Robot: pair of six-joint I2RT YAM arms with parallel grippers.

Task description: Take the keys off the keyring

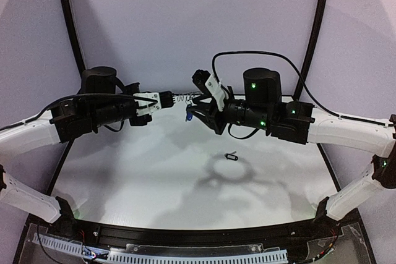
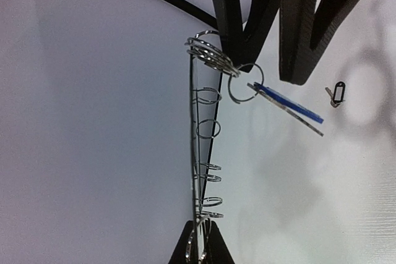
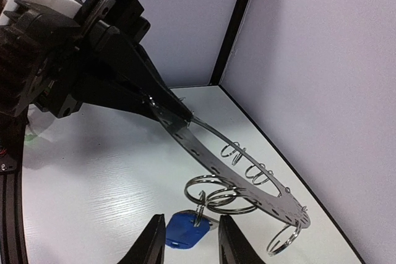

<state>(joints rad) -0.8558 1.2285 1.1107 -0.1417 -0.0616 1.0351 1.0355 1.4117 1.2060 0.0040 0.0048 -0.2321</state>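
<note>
My left gripper (image 1: 168, 99) is shut on the rim of the keyring (image 1: 185, 98) and holds it in the air above the table's far middle. The keyring shows edge-on in the left wrist view (image 2: 199, 153), rising from my left gripper (image 2: 201, 228), and as a curved grey band with wire loops in the right wrist view (image 3: 247, 180). The blue key (image 3: 185, 230) hangs from a loop under the ring. It sits just beyond the tips of the open fingers of my right gripper (image 3: 190, 227). The black key (image 1: 231, 156) lies loose on the table.
The white table (image 1: 154, 171) is walled by pale panels with black corner posts (image 1: 69, 17). The right gripper's black fingers (image 2: 297, 35) fill the top of the left wrist view. A black cable (image 1: 247, 57) loops above the right arm.
</note>
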